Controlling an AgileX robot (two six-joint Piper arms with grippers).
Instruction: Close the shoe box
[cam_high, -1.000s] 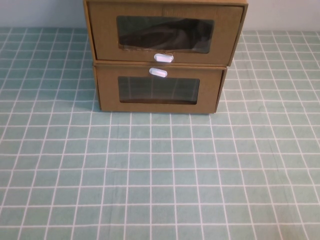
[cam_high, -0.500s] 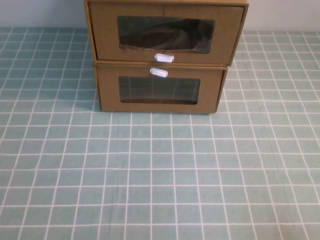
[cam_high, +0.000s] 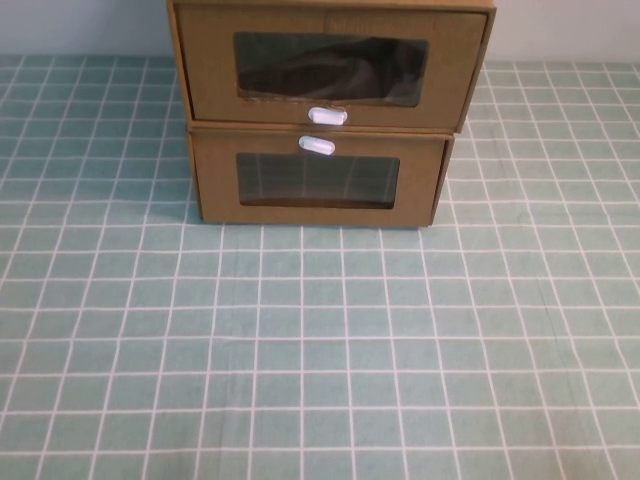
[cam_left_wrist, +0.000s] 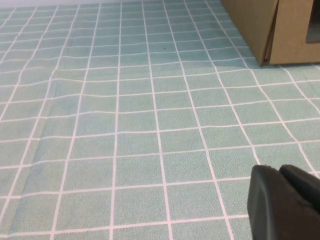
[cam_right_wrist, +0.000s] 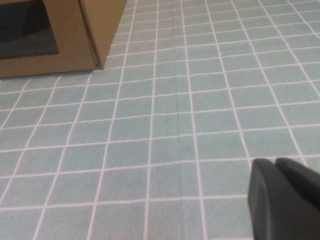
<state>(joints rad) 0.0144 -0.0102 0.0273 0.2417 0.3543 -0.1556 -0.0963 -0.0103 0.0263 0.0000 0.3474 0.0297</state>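
Note:
The shoe box (cam_high: 330, 70) is the upper of two stacked brown cardboard boxes at the far middle of the table. Its clear window shows something dark inside, and its white pull tab (cam_high: 327, 115) sits below the window. The drawer front sits closed, flush within its shell. Neither arm shows in the high view. My left gripper (cam_left_wrist: 280, 172) is shut and empty, low over the cloth, well short of the boxes and off to their left. On the other side my right gripper (cam_right_wrist: 275, 162) hangs the same way, shut and empty, off to the boxes' right.
Underneath lies the like lower box (cam_high: 318, 180), with its tab (cam_high: 317, 145) above the window; its corners show in the wrist views (cam_left_wrist: 255, 25) (cam_right_wrist: 100, 25). A green checked tablecloth (cam_high: 320, 340) covers the table, with slight creases.

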